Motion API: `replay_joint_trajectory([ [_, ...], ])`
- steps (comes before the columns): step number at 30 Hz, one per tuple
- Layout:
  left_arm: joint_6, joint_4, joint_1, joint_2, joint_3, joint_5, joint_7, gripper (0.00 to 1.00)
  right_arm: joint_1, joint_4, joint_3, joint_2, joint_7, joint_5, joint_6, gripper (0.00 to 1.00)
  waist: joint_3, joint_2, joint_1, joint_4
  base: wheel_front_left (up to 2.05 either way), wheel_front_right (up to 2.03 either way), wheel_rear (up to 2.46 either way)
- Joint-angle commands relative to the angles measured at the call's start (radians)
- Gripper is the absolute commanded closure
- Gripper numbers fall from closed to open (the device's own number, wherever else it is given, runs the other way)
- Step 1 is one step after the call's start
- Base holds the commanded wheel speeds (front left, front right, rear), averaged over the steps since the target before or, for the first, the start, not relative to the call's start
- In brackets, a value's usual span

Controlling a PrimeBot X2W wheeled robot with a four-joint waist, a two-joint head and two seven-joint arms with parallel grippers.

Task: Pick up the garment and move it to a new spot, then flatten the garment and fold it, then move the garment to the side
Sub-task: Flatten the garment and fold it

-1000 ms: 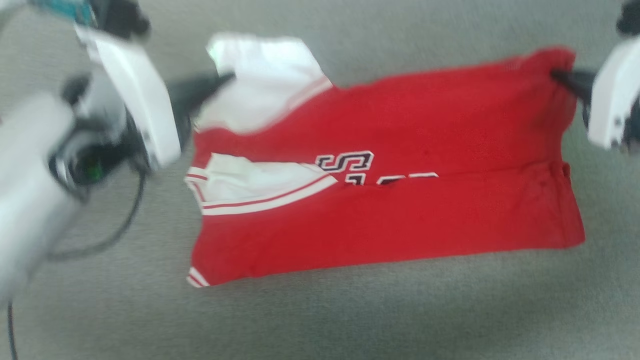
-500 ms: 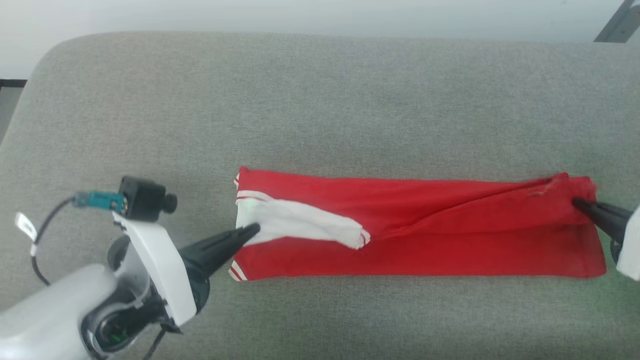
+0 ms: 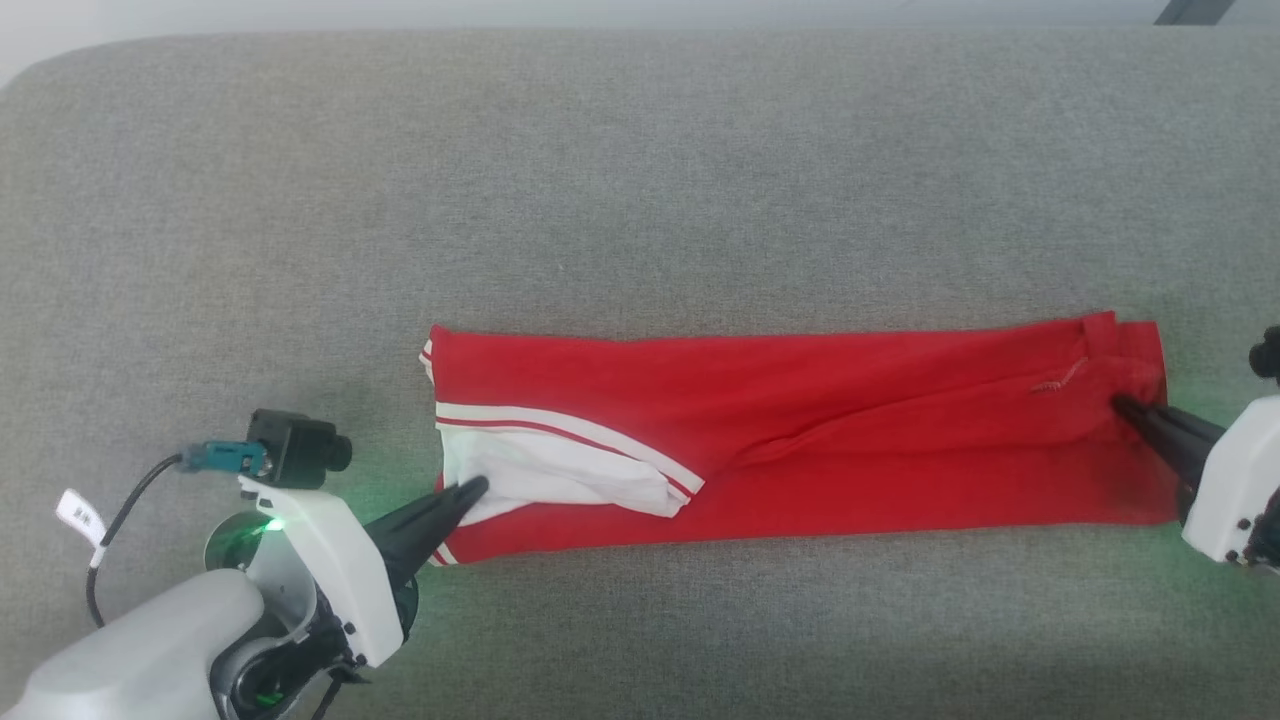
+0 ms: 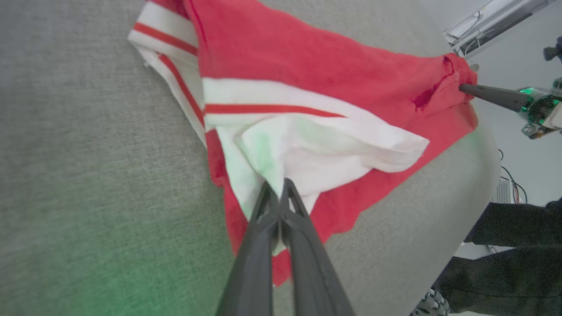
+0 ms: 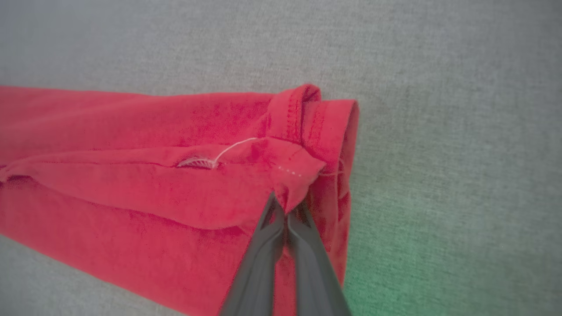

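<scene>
**Garment pinched at both ends, folded on surface**

Head view: the garment (image 3: 800, 440) lies as a long, folded red strip on the grey padded surface (image 3: 640, 180). At its left end the left gripper (image 3: 478, 487) pinches the white panel. At its right end the right gripper (image 3: 1120, 403) pinches red cloth.

Left wrist view: fingers (image 4: 303, 245) are pressed together on white cloth.

Right wrist view: fingers (image 5: 259, 263) are closed on a red hemmed corner.

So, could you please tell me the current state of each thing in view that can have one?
garment: folded into a long narrow band, lying on the grey surface, pinched at both ends.
white panel: rumpled, lying on top at the band's left end.
left gripper: shut on the white panel.
right gripper: shut on the garment's red hem at the right end.
</scene>
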Motion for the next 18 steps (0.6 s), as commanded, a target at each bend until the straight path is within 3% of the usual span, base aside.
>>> replay_joint_trajectory([
  [1,-0.002,0.007,0.017,-0.005,0.002,-0.001,-0.02,0.0,0.008,-0.004,-0.008,0.004,-0.01,0.005,-0.002,0.55,-0.001,0.0,0.0,-0.002,0.0,0.0,0.0],
  [3,-0.002,0.014,0.031,-0.009,-0.002,-0.007,-0.048,0.0,0.015,-0.014,-0.025,-0.005,-0.022,0.005,-0.002,0.0,-0.005,0.0,0.0,0.0,0.0,0.0,0.0],
  [13,-0.002,0.059,0.1,-0.077,0.022,0.016,-0.153,0.0,0.129,-0.069,-0.13,-0.063,-0.041,0.046,-0.001,0.0,-0.066,0.0,0.0,0.071,0.0,0.0,0.0],
  [18,-0.002,0.085,0.167,-0.127,0.105,0.044,-0.16,0.0,0.21,-0.039,-0.193,-0.072,-0.024,0.081,-0.001,0.0,-0.093,0.0,0.0,0.125,0.0,0.0,0.0],
])
